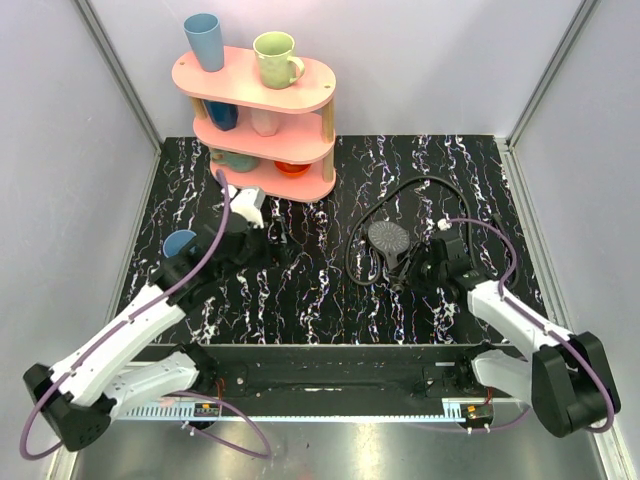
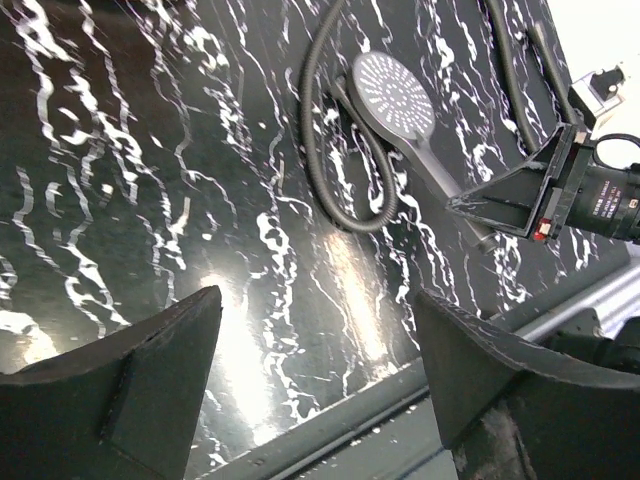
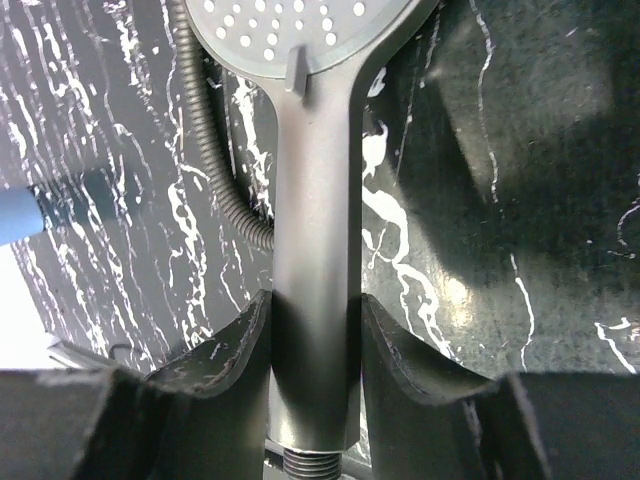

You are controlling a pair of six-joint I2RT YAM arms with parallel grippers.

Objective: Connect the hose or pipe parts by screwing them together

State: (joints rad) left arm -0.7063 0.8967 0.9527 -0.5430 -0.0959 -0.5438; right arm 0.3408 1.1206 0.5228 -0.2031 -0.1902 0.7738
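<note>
The shower head (image 1: 388, 238) is held just above the table (image 1: 300, 290) right of centre, its head toward the back and its handle toward the near edge. The right gripper (image 1: 405, 268) sits at the near end of that handle, one finger on each side (both touching it, by the right wrist view). The hose (image 2: 306, 120) loops behind and around the left of the head. The left gripper (image 1: 280, 250) is left of centre, well apart from the head, nothing between its fingers. A shelf rack (image 1: 262, 125) stands at the back left, a cup (image 1: 204, 40) left and a mug (image 1: 276, 58) right on its top tier. Another cup (image 1: 180, 243) sits near the table's left edge, beside the left arm.
</note>
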